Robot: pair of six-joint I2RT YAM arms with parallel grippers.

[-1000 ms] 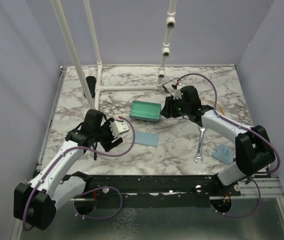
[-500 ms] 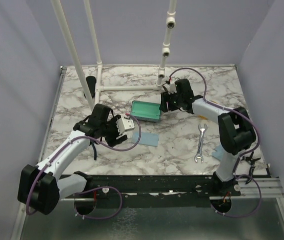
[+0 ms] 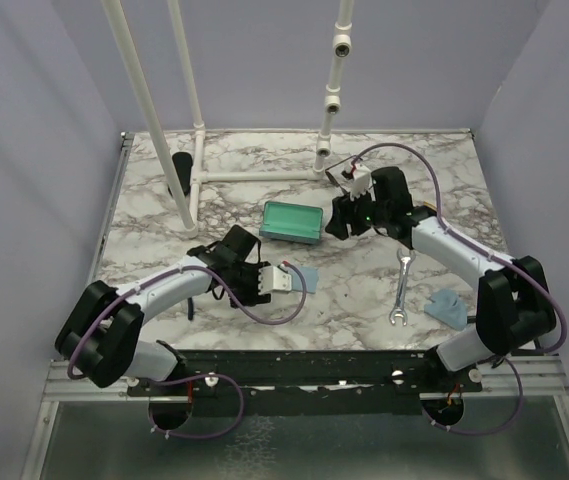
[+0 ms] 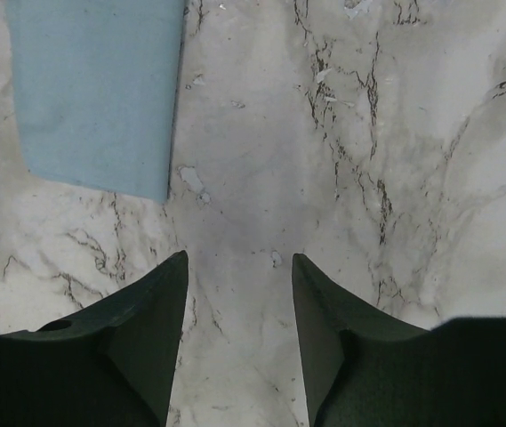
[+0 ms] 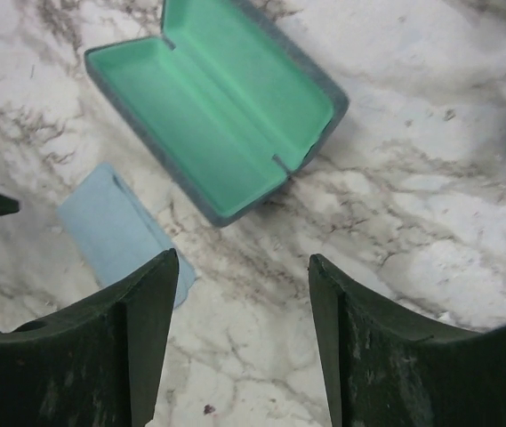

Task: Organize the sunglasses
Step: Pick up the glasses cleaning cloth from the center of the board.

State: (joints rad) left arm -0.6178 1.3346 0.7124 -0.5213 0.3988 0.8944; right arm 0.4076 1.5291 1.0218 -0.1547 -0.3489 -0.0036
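Left gripper (image 4: 239, 262): jaws roughly half apart, nothing btwn them, tips over bare white marble tabletop w/ grey veins (image 4: 395, 133). Flat pale-blue cleaning cloth (image 4: 92, 89) lies ahead & to the left of the tips, near but not touching.

Right gripper (image 5: 244, 258): jaws apart, gripping nothing, above the marble. Oblong blue-grey case w/ mint-green lining (image 5: 221, 107) lies open just ahead of its tips, all of the lining showing.

Sunglasses: only a hint. In top view a yellow-orange sliver shows at the far edge of the right forearm, prob. the translucent yellow-orange plastic sunglasses (image 3: 427, 210), rest hidden under the arm. That puts them behind the right gripper, on the side away from the case, & well apart from the left gripper. Thin dark wire-frame pair: can't pick it out. A dark strip at the right edge of right wrist view is too cropped to tell.

Silver open-ended wrench (image 3: 401, 290) lies near the right arm.
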